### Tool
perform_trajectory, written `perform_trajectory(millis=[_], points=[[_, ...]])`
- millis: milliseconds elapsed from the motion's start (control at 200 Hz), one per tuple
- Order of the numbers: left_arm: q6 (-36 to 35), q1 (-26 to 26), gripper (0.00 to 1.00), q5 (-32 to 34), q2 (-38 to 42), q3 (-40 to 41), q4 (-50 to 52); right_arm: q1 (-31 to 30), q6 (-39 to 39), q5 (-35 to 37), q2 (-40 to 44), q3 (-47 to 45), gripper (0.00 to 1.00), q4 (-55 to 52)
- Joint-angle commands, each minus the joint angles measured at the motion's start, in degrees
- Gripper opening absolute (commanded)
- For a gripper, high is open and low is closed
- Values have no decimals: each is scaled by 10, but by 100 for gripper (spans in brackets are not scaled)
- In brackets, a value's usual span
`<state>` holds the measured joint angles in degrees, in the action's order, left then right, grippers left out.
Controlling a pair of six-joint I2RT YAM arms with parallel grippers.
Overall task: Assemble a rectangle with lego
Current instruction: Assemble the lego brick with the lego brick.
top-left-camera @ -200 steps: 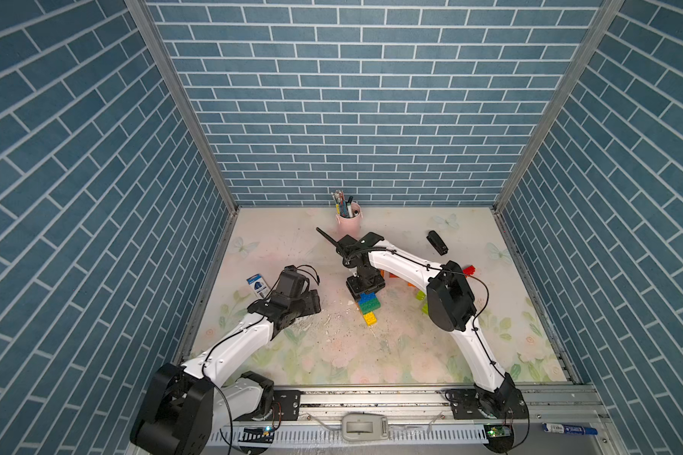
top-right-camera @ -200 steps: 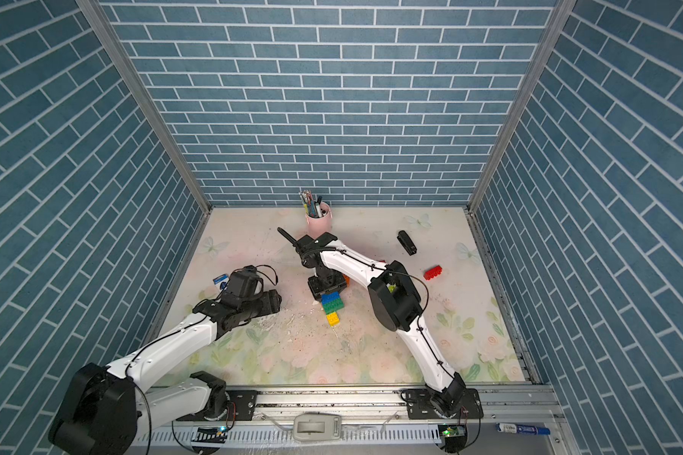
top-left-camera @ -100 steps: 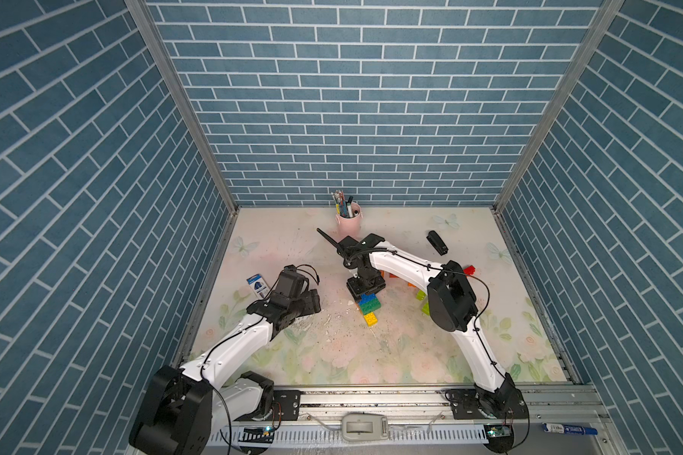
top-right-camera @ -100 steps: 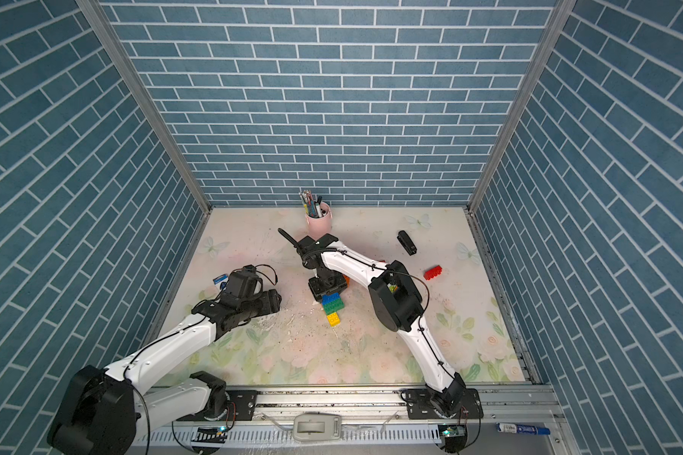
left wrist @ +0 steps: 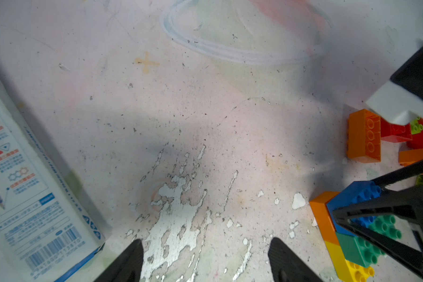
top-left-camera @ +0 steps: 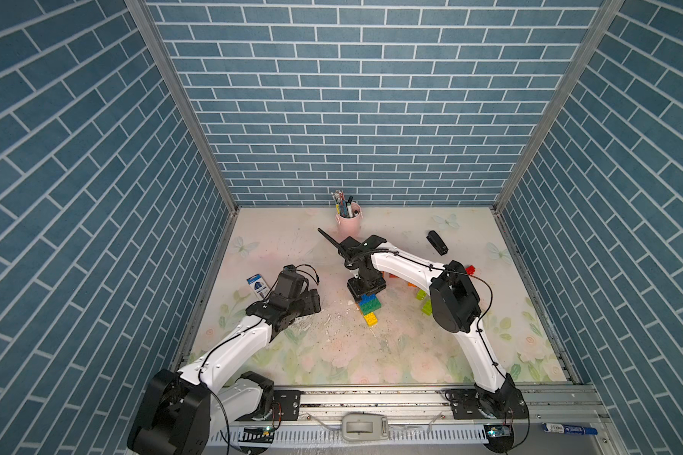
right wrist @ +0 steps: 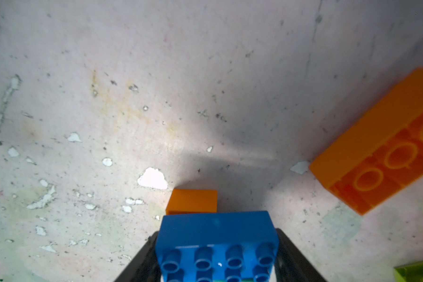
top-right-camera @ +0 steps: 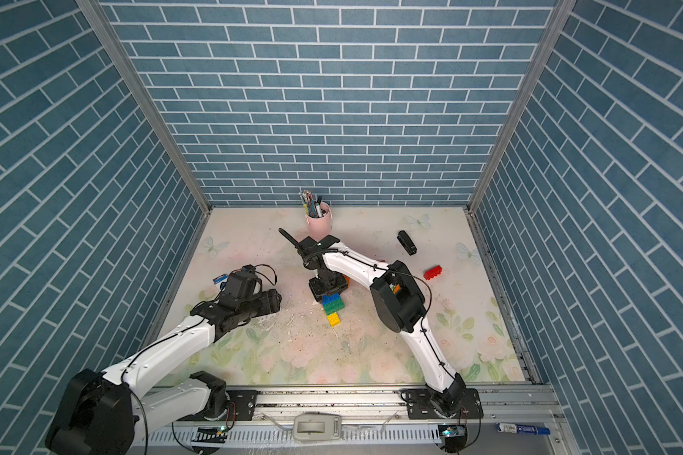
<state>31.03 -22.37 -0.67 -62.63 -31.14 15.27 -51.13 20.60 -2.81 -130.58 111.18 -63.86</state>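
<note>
Two grippers: right gripper (right wrist: 216, 256) apparently clamps the blue brick (right wrist: 215, 229); left gripper (left wrist: 204, 244) gapes empty

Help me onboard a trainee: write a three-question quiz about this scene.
1. True or false: the right claw is closed on the blue brick.
2. Which colour of brick lies alone near the black stapler? A red, B green, C yellow.
3. Fill in: the left claw is ____, holding nothing.
Key: 1 true; 2 A, the red brick; 3 open.
</note>
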Motion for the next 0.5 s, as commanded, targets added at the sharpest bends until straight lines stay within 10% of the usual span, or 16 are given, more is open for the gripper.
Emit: perform_trajectory(millis=[0, 495], points=[[-7, -2, 82, 9, 6, 6, -3, -6, 3, 9, -45, -44, 25, -10], [-7, -2, 82, 13, 18, 4, 4, -9, 22, 53, -69, -38, 20, -9]])
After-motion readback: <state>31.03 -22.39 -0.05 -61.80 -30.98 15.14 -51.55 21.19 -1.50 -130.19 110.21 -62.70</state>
